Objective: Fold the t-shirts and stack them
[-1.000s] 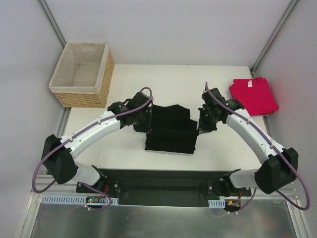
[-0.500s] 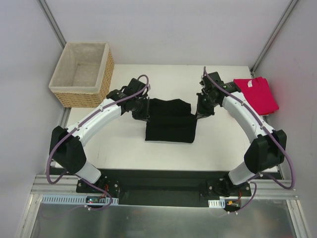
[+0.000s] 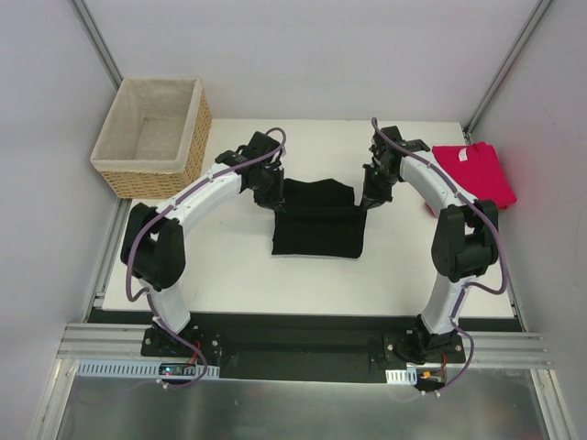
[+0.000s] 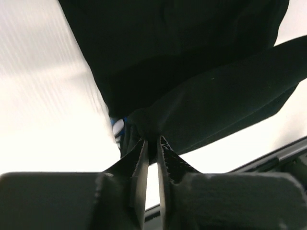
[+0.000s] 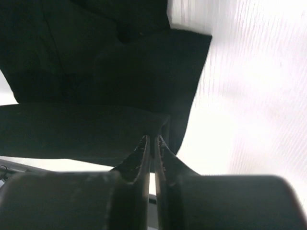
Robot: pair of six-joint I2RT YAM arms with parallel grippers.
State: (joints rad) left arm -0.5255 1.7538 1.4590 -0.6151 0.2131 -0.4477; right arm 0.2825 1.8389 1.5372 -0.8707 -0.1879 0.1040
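On the middle of the white table (image 3: pixel 229 275), the left gripper (image 3: pixel 277 200) is clamped on the folded black cloth t-shirt (image 3: pixel 316 231) at its 10 o'clock corner, the right gripper (image 3: pixel 369 200) at 2 o'clock.

A robotics lab cell: a white tabletop (image 3: pixel 229 275) boxed in by plain pale walls (image 3: pixel 321 55) and aluminium posts (image 3: pixel 96 41), with two cabled robot arms (image 3: pixel 197 197) bolted to a black base plate (image 3: pixel 293 344) at its near edge.
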